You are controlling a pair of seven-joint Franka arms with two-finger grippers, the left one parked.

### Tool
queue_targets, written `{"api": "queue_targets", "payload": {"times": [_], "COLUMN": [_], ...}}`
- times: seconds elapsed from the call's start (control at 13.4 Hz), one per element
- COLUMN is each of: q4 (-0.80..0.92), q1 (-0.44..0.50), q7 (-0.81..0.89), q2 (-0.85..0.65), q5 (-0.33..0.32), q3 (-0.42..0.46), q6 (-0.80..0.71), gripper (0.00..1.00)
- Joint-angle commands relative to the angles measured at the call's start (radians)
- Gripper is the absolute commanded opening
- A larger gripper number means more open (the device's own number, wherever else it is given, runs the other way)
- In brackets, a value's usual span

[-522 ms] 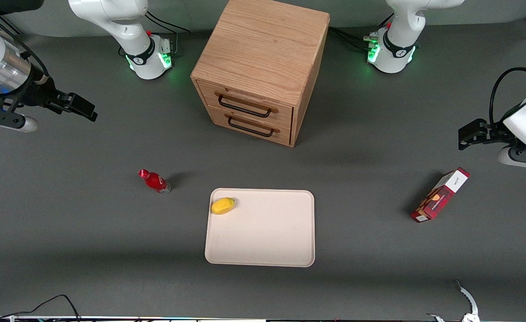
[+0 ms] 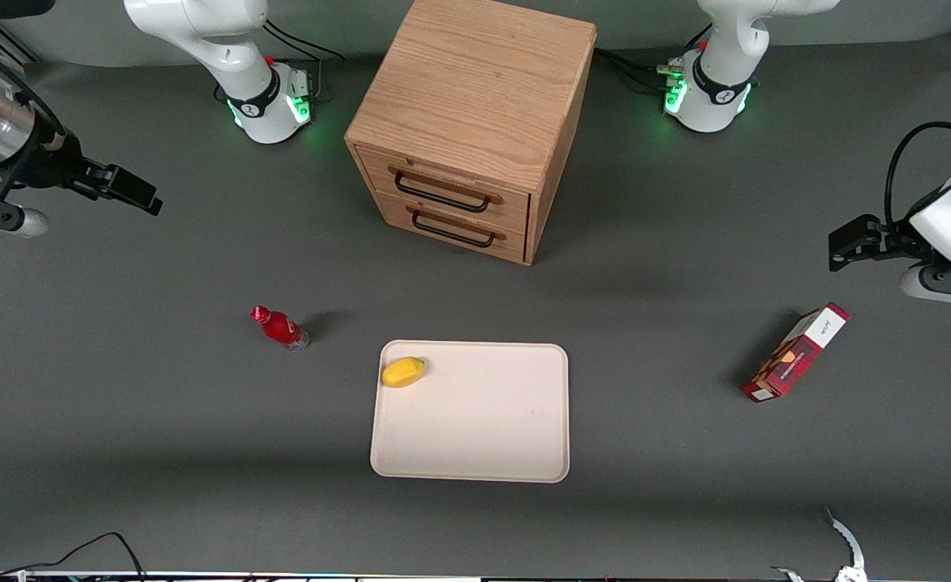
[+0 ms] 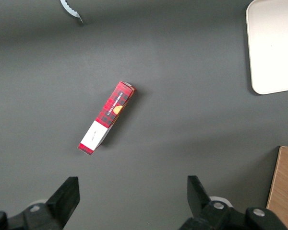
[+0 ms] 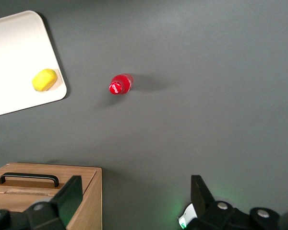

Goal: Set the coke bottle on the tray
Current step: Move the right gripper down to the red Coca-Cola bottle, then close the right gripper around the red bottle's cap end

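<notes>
The coke bottle [image 2: 279, 327] is small and red with a red cap. It stands on the grey table beside the tray, toward the working arm's end, and shows in the right wrist view [image 4: 120, 85] too. The cream-beige tray [image 2: 475, 420] lies flat nearer the front camera than the wooden cabinet, with a yellow fruit [image 2: 403, 372] in one corner. My right gripper [image 2: 132, 191] is open and empty. It hangs high above the table at the working arm's end, well away from the bottle and farther from the front camera than it.
A wooden two-drawer cabinet [image 2: 470, 121] stands farther from the front camera than the tray. A red rectangular carton [image 2: 796, 353] lies toward the parked arm's end. Cables [image 2: 79, 554] run along the table edge nearest the front camera.
My right gripper has drawn back a little toward the working arm's end and away from the front camera. The bottle, tray and fruit have not moved.
</notes>
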Motion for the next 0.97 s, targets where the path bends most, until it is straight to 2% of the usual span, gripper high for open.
{"api": "queue_targets", "payload": {"times": [0.0, 0.15, 0.37, 0.52, 0.67, 0.9], "q4": [-0.152, -0.271, -0.319, -0.329, -0.392, -0.429], "q1": [0.006, 0.015, 0.021, 0.02, 0.021, 0.02], "q7": [-0.013, -0.006, 0.048, 0.101, 0.134, 0.158], "q2": [0.038, 0.086, 0.195, 0.252, 0.276, 0.295], "q5": [0.045, 0.044, 0.036, -0.005, -0.051, -0.093], "q3": [-0.001, 0.011, 0.014, 0.055, 0.057, 0.061], "q6": [0.175, 0.38, 0.569, 0.654, 0.763, 0.829], "gripper": [1.0, 1.0, 1.0, 1.0, 1.0, 1.0]}}
